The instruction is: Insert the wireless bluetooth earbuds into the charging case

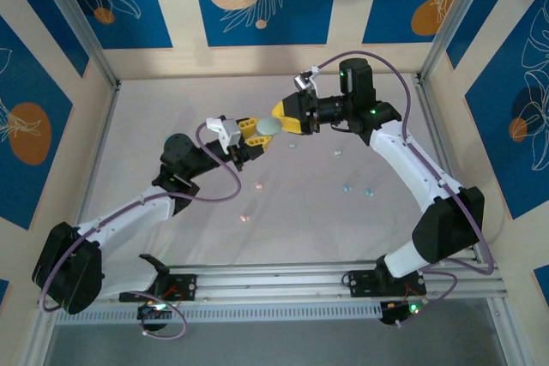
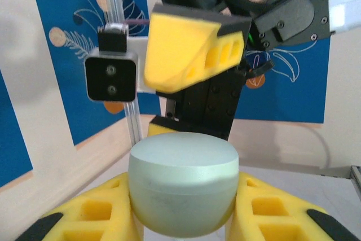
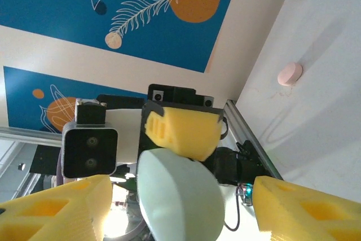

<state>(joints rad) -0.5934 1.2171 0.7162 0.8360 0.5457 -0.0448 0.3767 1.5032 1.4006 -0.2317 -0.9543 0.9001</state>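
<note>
A mint pebble-shaped charging case hangs above the table's middle, and my left gripper is shut on it. In the left wrist view the case sits closed between the two yellow fingers. My right gripper faces it from the right, open, with its fingers spread wide on either side of the case and not touching it. Several tiny pastel earbuds lie on the table: pink ones, blue and mint ones.
The white table is fenced by aluminium posts and blue patterned walls. A pink piece lies on the table below the grippers. Both arm bases stand on the rail at the near edge.
</note>
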